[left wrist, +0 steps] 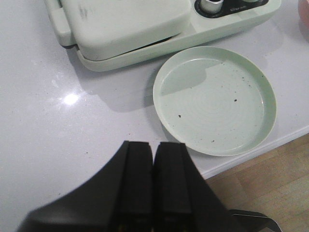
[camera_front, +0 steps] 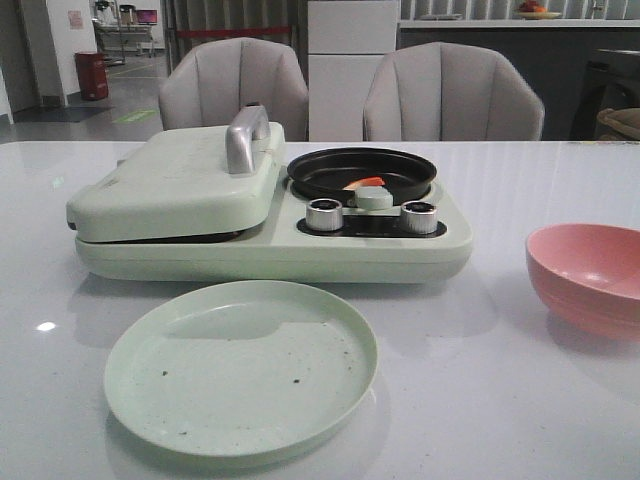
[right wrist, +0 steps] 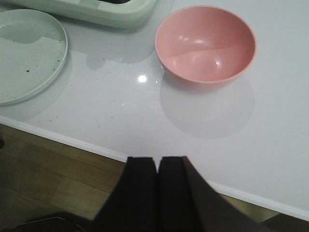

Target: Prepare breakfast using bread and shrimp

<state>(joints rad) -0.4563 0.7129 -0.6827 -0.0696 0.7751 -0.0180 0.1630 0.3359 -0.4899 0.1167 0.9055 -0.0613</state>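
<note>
On the white table [camera_front: 500, 400], a pale green breakfast maker [camera_front: 270, 215] sits with its lid [camera_front: 175, 180] down, bread unseen; lifting squarely by the handle [camera_front: 246, 138] looks wisest. The green plate [camera_front: 240, 368] and pink bowl [camera_front: 588, 275] stand near. The shrimp [camera_front: 364, 183] lies in the black pan [camera_front: 362, 172]. Left gripper [left wrist: 153, 181] and right gripper [right wrist: 157, 188] hang pressed together, empty.

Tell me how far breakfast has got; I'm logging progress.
Done: an orange-red shrimp lies in the black round pan. The pale green sandwich press is closed, so no bread shows. In hand: nothing; both grippers are shut and empty. Left: plating, as the pale green plate holds only crumbs.
</note>
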